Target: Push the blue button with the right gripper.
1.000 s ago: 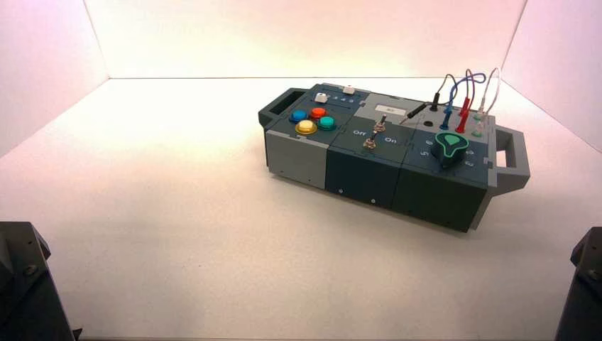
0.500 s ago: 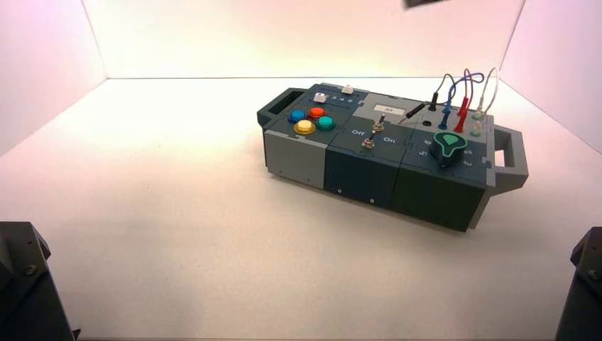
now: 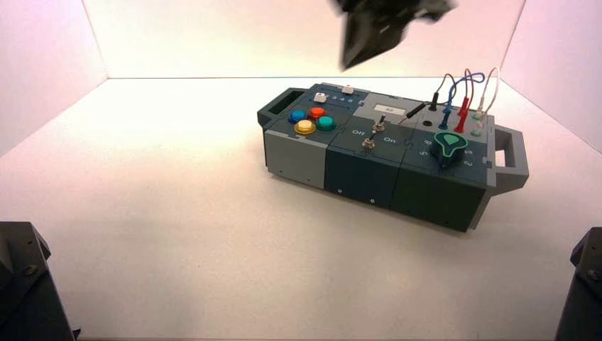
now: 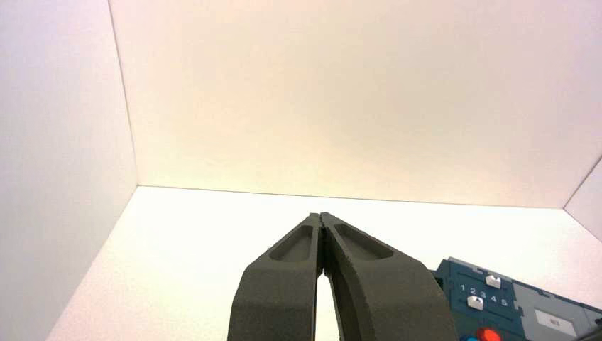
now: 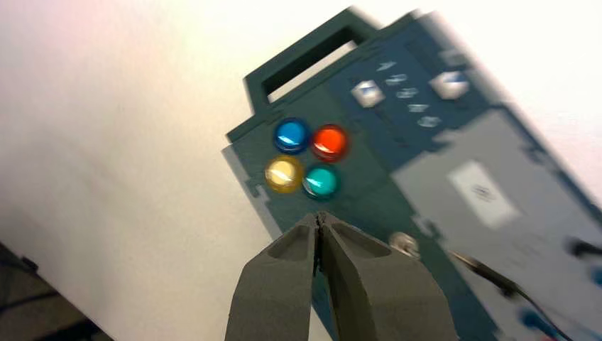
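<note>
The blue button (image 3: pixel 297 115) sits at the left end of the box (image 3: pixel 362 170), in a square of four with red (image 3: pixel 317 112), yellow (image 3: pixel 305 127) and teal-green (image 3: pixel 326 122) buttons. In the right wrist view the blue button (image 5: pixel 291 135) lies beyond the fingertips. My right gripper (image 3: pixel 347 65) hangs high above the box, fingers shut to a point and empty (image 5: pixel 319 216). My left gripper (image 4: pixel 321 216) is shut and empty, held back from the box.
The box also carries two white sliders (image 3: pixel 321 97), two toggle switches (image 3: pixel 378 126), a green knob (image 3: pixel 449 145) and plugged wires (image 3: pixel 461 96). Handles stick out at both ends. White walls enclose the table.
My right gripper has come into the high view from the top and dropped toward the box's left end. The box has not moved.
</note>
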Controlling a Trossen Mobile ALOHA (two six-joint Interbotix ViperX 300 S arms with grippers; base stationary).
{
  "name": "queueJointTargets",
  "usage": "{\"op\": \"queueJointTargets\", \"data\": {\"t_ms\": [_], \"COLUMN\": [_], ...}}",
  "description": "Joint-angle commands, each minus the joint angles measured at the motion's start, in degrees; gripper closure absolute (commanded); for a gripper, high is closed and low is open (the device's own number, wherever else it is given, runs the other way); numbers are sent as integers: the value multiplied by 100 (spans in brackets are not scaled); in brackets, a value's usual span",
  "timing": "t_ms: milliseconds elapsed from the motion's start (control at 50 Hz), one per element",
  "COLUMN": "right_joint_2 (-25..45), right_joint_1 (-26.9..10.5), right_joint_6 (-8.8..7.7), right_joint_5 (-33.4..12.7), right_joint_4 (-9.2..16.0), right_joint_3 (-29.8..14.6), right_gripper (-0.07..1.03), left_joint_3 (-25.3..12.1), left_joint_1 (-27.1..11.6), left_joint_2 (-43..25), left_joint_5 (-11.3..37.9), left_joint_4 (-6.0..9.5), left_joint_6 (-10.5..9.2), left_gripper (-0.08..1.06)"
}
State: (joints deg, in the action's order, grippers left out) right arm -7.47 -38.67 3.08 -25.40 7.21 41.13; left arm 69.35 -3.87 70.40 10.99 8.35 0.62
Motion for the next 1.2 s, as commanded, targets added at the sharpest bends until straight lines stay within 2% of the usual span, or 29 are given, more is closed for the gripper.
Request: {"op": "queueJointTargets", "data": {"t_ms": [20, 220, 580, 860, 1200], "right_joint_2": [624, 1371, 1775, 1995, 2241], "right_joint_1": [-308, -466, -387, -18, 35], "right_joint_6": [-18, -35, -9, 0, 0], "right_joint_5": [-62, -237, -264, -422, -413], "right_joint_4": [-18, -79, -272, -352, -352], "right_joint_3": [-589, -1187, -1652, -1863, -1916], "right_gripper": [98, 98, 98, 98, 98], "left_joint_3": [-79, -62, -62, -62, -53], "left_joint_1": [-9, -18, -18, -18, -18], "left_joint_2": [-105, -141, -141, -141, -141], "left_joint_5": [-97, -141, -167, -185, -229], "left_joint_4": [0, 0, 0, 0, 0], "left_joint_6": [0, 9, 9, 9, 9], "left_gripper": [101, 101, 101, 101, 101]}}
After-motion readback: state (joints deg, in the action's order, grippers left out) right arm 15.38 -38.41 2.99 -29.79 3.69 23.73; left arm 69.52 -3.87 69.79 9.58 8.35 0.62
